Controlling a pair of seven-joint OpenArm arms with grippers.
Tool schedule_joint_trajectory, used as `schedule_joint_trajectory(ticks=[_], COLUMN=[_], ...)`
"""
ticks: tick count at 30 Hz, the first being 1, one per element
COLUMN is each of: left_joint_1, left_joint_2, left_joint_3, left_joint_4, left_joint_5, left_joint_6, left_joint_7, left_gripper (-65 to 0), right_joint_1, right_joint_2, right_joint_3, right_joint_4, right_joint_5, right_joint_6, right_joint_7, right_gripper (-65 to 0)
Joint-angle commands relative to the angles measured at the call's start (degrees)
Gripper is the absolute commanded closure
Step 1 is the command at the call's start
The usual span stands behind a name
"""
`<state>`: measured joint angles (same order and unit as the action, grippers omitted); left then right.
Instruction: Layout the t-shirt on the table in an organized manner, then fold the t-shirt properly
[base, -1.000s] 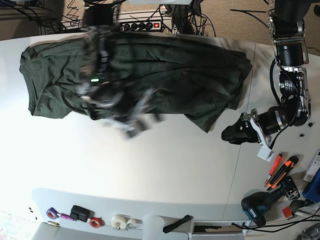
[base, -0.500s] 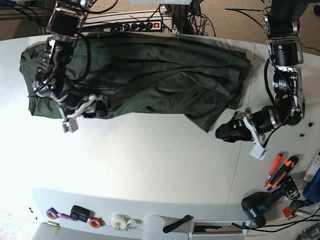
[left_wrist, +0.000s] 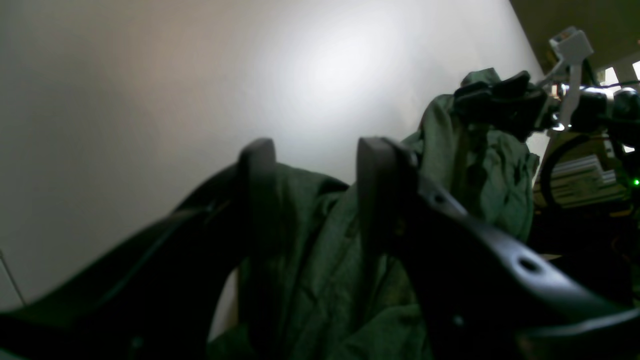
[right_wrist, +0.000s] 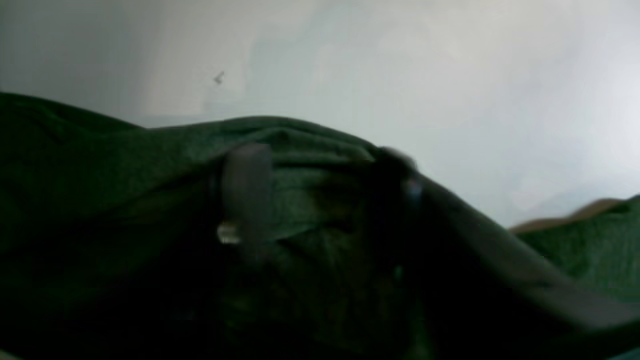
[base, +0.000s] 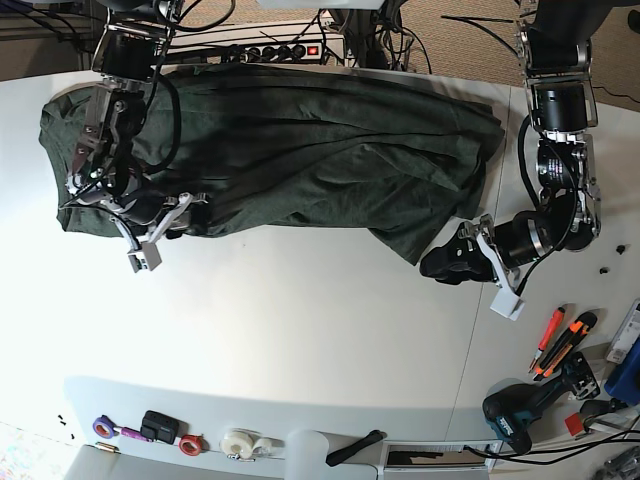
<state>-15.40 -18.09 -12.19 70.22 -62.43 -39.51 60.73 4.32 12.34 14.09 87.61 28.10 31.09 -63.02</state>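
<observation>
1. One t-shirt (base: 300, 150), dark green, spread wide and rumpled across the upper half of the base view, on the counter (base: 300, 330).
2. Two end effectors. Left end effector (base: 440, 265), right of centre in the base view: jaws apart, empty, tips at the shirt's lower right corner.
3. Right end effector (base: 185, 215), left side: fingers (right_wrist: 247, 195) part open over a fold of cloth; a grip cannot be told.
4. Counter white, smooth, one thin seam.
5. Lower right edge: one drill (base: 520, 410), two orange-handled tools (base: 560, 345). Lower left: tape rolls (base: 240, 443).

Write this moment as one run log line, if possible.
stage: layout | t-shirt: rumpled on table | right gripper: at hem | left gripper: open, beside corner
</observation>
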Motion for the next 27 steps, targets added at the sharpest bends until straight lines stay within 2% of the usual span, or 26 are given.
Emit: schedule_joint_trajectory(ticks=[1,2,3,6,11,18,27], left_joint_1=[-1.4,-1.4,-1.4,-1.4,-1.4,-1.4,-1.4], left_joint_2=[-0.7,-0.7,-0.7,-0.7,-0.7,-0.7,-0.7], left_joint_3=[-0.3,-0.3,-0.3,-0.3,-0.3,-0.3,-0.3], left_joint_4=[0.8,0.8,0.8,0.8,0.8,0.8,0.8], left_joint_5=[-0.5,-0.1,0.1,0.3,0.3,0.3,0.3], left_joint_6=[-0.5,-0.5,-0.5,-0.5,-0.5,-0.5,-0.5], left_joint_7=[-1.2,-1.2,-1.2,-1.2,-1.2,-1.3,-1.2], left_gripper=[-27.3,-27.3,-27.3,-27.3,-27.3,-27.3,-27.3], right_joint_1=[1.4,1.4,1.4,1.4,-0.8,-12.6,-26.2], right_joint_2=[0.7,0.7,0.7,0.9,0.9,0.8,0.8], right_joint_3=[0.2,0.2,0.2,0.3,0.3,0.3,0.3], right_joint_4=[0.8,0.8,0.9,1.4,9.3,28.1,35.5], right_joint_5=[0.6,0.6,0.5,0.5,1.0,0.5,0.5], right_joint_6=[0.2,0.2,0.2,0.2,0.2,-0.1,-0.3], right_joint_7=[0.8,0.6,0.6,0.4,-4.9,-5.0,-6.6], right_gripper=[-12.1,-4.6,0.0,0.0,0.0,0.0,0.0])
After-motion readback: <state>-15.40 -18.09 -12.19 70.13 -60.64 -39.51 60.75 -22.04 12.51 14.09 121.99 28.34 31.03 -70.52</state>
